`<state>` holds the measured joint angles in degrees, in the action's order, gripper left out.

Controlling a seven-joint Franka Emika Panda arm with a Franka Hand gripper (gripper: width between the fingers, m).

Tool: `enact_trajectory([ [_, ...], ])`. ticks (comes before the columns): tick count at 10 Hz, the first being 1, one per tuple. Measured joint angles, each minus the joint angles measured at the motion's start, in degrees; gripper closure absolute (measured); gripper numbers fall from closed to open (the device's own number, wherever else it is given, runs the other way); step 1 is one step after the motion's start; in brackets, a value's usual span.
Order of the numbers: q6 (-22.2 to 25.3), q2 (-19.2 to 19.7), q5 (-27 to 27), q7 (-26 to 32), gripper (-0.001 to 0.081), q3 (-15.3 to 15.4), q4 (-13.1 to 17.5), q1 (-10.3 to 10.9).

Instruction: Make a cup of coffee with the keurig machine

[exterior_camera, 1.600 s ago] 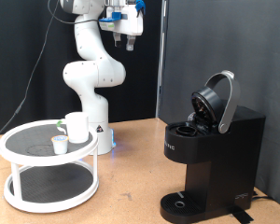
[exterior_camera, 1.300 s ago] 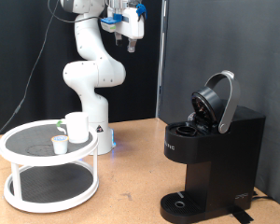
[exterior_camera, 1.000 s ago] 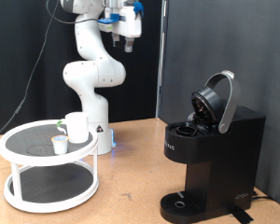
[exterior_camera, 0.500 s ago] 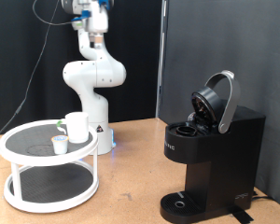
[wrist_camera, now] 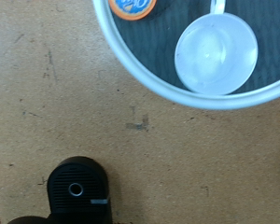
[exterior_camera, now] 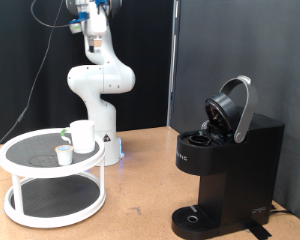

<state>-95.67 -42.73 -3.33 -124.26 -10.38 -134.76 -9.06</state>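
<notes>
The white cup (exterior_camera: 82, 136) stands upright on the top shelf of a round white two-tier tray (exterior_camera: 20, 165) at the exterior view's left. In the wrist view the cup (wrist_camera: 216, 53) shows from above and looks empty. A small white coffee pod (exterior_camera: 63, 154) with an orange top (wrist_camera: 133, 7) stands beside it. The black keurig machine (exterior_camera: 225, 165) stands at the right with its domed lid raised. Its round drip base (wrist_camera: 79, 191) shows in the wrist view. My gripper (exterior_camera: 93, 42) hangs high at the exterior view's top left, far above the tray. No fingers show in the wrist view.
The white robot base (exterior_camera: 100, 85) stands behind the tray. The tray's white rim (wrist_camera: 159, 82) curves across the wrist view. The brown wooden table (exterior_camera: 140, 200) lies between tray and machine. A dark curtain hangs behind.
The hand has swung from the exterior view's top centre towards the left, and now sits above the robot base and tray side. Cup, pod and machine have not moved.
</notes>
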Motion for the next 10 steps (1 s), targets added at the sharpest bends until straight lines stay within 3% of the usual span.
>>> enact_trajectory([
  [4,2.67,5.47,-3.16,7.21,0.0072,-6.29,4.03,-1.27],
  [8,2.48,9.69,-6.25,15.5,0.0072,-12.24,8.08,-2.03],
  [10,1.49,10.83,-6.81,17.35,0.0072,-13.71,9.01,-2.13],
])
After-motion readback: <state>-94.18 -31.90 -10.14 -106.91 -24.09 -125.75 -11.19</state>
